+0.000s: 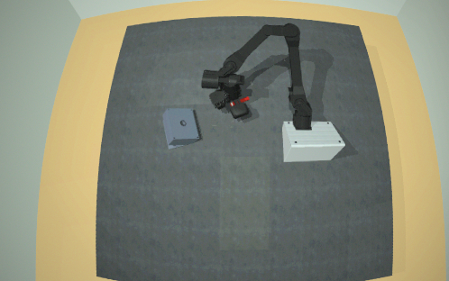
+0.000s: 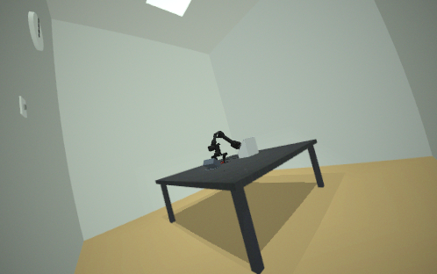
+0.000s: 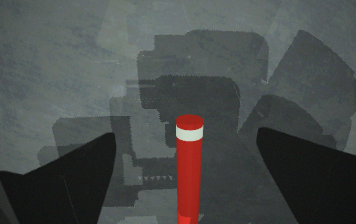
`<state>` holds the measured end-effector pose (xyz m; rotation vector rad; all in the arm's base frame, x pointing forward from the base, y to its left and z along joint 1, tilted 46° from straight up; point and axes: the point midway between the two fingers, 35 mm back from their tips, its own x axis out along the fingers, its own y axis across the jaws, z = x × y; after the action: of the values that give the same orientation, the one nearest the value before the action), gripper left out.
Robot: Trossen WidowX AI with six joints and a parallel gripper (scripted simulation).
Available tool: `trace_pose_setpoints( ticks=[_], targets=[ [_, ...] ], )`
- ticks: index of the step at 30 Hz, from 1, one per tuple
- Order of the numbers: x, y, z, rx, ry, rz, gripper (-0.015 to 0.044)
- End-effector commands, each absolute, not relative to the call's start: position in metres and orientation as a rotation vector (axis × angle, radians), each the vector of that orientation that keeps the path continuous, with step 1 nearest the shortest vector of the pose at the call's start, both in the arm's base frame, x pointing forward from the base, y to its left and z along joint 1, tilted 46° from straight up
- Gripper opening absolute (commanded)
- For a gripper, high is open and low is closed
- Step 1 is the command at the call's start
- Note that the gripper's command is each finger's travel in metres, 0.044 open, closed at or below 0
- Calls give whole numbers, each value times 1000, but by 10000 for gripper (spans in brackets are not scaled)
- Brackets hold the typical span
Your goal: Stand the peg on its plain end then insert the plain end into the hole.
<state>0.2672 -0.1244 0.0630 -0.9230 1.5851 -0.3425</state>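
Note:
The red peg (image 1: 244,99) (image 2: 223,162) (image 3: 189,172) lies on the table. Its white band, near one end, faces the upper middle of the wrist view, and its plain end runs out of the bottom of that view. My gripper (image 1: 229,104) (image 3: 188,138) is open, low over the peg, with one finger on each side of the banded end and a gap to both. The sloped blue-grey panel (image 1: 175,119) (image 2: 211,162) stands left of the gripper in the top view, with one round hole (image 1: 183,122) in its face. The hole looks empty.
A white block (image 1: 310,153) (image 2: 249,147) stands at the arm's base, right of the peg in the top view. The dark table (image 1: 180,216) (image 2: 193,179) carries everything. The arm's shadows fall around the peg.

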Motion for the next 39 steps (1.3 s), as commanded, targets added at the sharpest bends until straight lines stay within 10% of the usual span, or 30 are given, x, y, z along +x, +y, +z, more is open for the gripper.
trace_pose_setpoints(
  ticks=[1, 9, 39],
  targets=[
    [267, -126, 62, -931, 1588, -342, 309],
    [267, -126, 62, -931, 1588, -342, 110],
    [264, -123, 65, -927, 1533, -311, 50]
  ],
)
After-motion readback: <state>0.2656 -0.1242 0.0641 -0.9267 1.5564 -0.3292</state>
